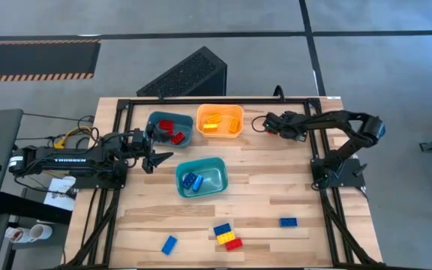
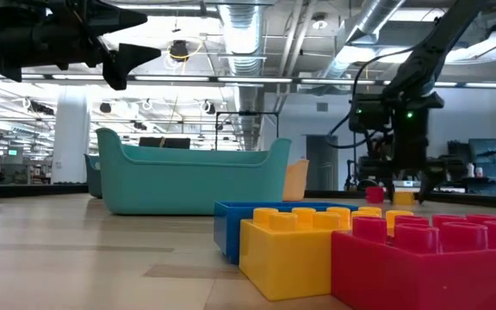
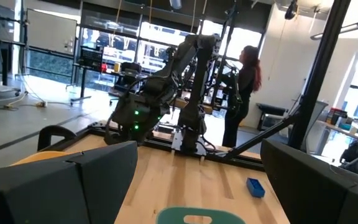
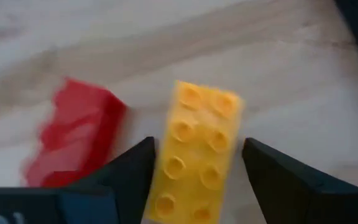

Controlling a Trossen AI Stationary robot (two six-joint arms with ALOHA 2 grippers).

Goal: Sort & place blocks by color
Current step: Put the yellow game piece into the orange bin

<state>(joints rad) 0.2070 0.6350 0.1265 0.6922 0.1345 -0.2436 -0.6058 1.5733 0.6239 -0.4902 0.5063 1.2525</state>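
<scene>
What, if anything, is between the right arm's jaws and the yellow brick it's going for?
Nothing visible. The right gripper has its jaws open on either side of the yellow brick. The red brick lies beside it, outside the jaws.

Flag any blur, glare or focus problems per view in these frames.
High view: even light, sharp, no glare on the table. Low view: ceiling lights blow out; the near yellow block and red block fill the foreground slightly soft. Left wrist view: bright windows behind, left gripper's fingers dark and defocused. Right wrist view: a red block smeared by blur, a yellow block soft.
</scene>
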